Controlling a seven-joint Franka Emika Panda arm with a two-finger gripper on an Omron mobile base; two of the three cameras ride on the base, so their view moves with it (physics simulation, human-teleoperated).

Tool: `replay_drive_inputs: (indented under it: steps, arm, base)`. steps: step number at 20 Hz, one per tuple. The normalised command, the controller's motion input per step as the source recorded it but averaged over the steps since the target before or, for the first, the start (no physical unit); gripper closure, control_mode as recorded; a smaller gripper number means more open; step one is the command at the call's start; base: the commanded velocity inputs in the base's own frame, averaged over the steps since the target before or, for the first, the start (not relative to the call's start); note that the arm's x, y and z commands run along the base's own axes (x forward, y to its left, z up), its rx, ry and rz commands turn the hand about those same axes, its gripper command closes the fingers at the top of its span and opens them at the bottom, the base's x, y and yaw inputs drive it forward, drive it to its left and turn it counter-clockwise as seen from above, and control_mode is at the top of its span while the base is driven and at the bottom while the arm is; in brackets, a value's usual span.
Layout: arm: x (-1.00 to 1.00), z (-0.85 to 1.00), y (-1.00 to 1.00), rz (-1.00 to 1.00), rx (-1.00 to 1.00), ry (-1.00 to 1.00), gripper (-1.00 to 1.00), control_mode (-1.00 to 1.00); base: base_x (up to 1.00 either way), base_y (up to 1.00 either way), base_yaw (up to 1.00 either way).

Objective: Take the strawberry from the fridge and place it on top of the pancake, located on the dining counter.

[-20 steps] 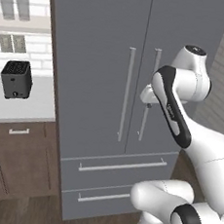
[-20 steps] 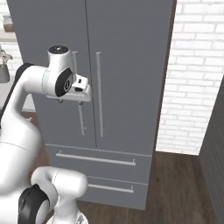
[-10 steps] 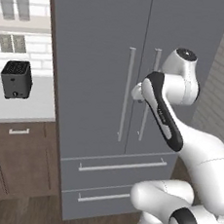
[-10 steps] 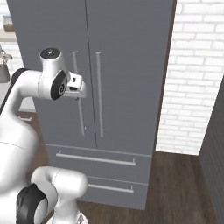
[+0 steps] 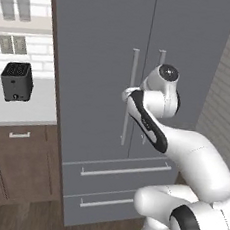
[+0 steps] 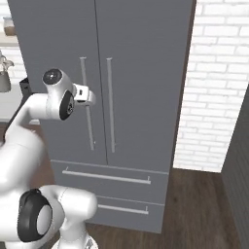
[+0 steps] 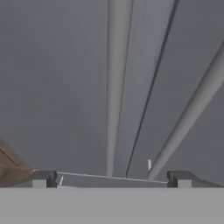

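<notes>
Toaster [image 5: 16,81] first: it is small and black and stands on the white bench [image 5: 22,111] at the far left, with brown cupboards [image 5: 16,167] under it. Next to that comes the fridge [image 5: 104,45], tall and grey. Both doors are closed, so the strawberry cannot be seen. Two long silver bars run down the middle of the doors, the left handle [image 5: 130,96] and the right handle [image 5: 161,59], and two drawers [image 5: 116,170] sit at the bottom. The white arm reaches up to the doors, and the gripper [image 5: 126,94] is right at the left handle. In the hand view the jaws stand wide apart, released, with the left handle [image 7: 116,87] running up between the two dark tips. They hold nothing. At the far right is a white brick wall [image 6: 219,82] above a dark wood floor [image 6: 199,204].
</notes>
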Motion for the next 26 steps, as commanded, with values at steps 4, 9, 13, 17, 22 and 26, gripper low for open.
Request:
replay_drive_inputs:
  steps: [4, 9, 13, 17, 22, 26]
  arm:
    - [0.57, -0.11, 0.14, -0.01, -0.13, 0.00, -1.00, -1.00]
    - [0.50, -0.02, 0.03, -0.04, -0.01, 0.00, -1.00, -1.00]
    - [0.44, -0.12, 0.00, -0.08, 0.00, 0.00, -1.00, -1.00]
    - [0.45, -0.16, 0.00, -0.09, 0.00, 0.00, -1.00, -1.00]
    - [0.54, -0.11, 0.00, -0.03, 0.00, -0.01, -1.00, -1.00]
    - [0.47, -0.11, 0.00, 0.00, 0.00, -0.07, -1.00, -1.00]
  base:
    - [0.00, 0.00, 0.00]
    - [0.00, 0.00, 0.00]
    - [0.00, 0.00, 0.00]
    - [0.00, 0.00, 0.00]
    - [0.00, 0.00, 0.00]
    - [0.00, 0.00, 0.00]
